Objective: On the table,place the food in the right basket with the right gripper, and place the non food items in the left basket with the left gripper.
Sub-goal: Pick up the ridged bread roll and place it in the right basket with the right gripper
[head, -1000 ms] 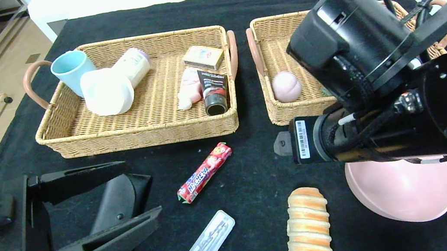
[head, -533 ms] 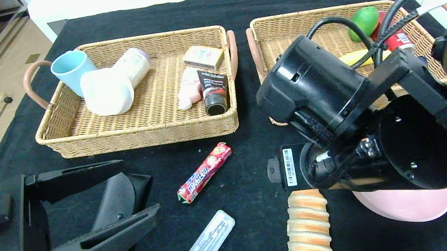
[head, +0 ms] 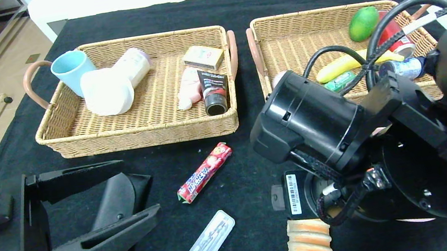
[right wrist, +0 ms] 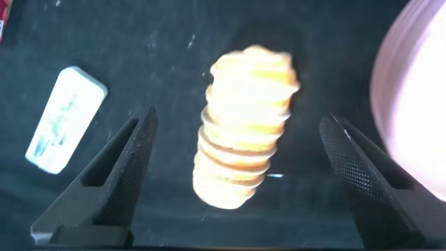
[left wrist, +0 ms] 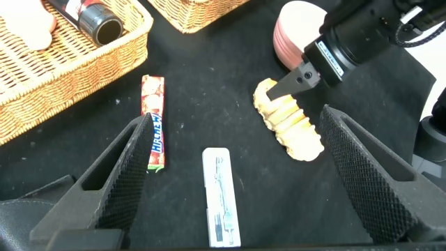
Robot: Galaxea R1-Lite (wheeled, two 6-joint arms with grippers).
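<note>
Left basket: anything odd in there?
Mostly tidy. In the left basket, the light blue cup sits tilted against the rim at the far corner by the handle, and a white bottle lies on its side. Nothing spilled or damaged that shows.

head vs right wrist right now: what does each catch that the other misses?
Only the head view: both baskets, the left basket with the blue cup and the right basket with the mango and banana; the glasses case beneath the open left pincer; the candy pack.

Only the right wrist view: the right pincer, open, its jaws either side of the whole bread loaf, and the pink bowl beside it.

Both: the loaf's end, the cutlery box, the black cloth.
</note>
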